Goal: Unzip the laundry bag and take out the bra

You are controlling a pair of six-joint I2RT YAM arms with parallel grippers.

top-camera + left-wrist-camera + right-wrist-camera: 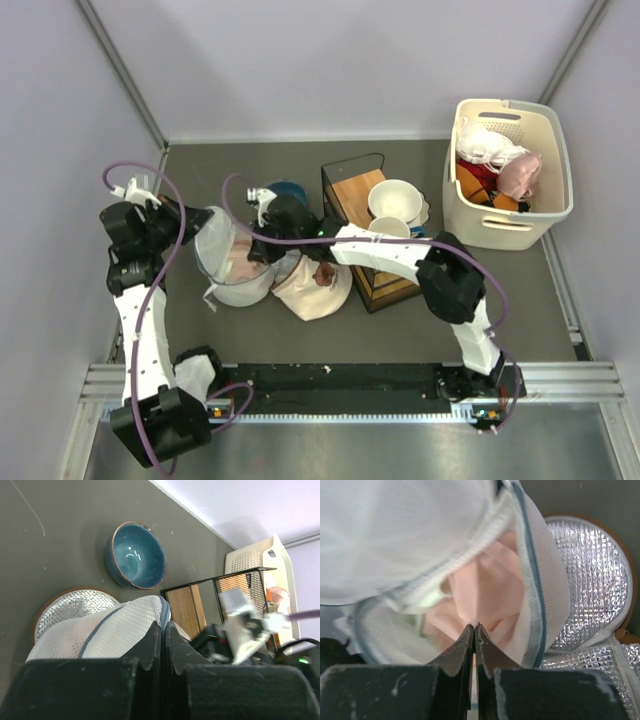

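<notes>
The laundry bag (228, 268), a white mesh pouch with a blue-grey zip edge, lies left of centre with its flap lifted open. My left gripper (203, 236) is shut on the bag's zip rim (163, 611) and holds the flap (110, 630) up. The bra (246, 263) shows as pale peach-pink fabric inside the open bag. My right gripper (266, 247) reaches into the opening and is shut on a fold of the bra (490, 585), jaws pressed together at the fabric (474, 626). The bag's mesh wall (395, 530) hangs over it.
A cream silver-lined bag with a brown mark (316, 287) lies right of the laundry bag. A blue bowl (290, 190) sits behind. A wire-framed wooden rack (360, 195) holds white bowls (394, 199). A beige slotted basket (556, 190) of clothes stands far right. The cream bag's silver quilted lining shows beside the laundry bag.
</notes>
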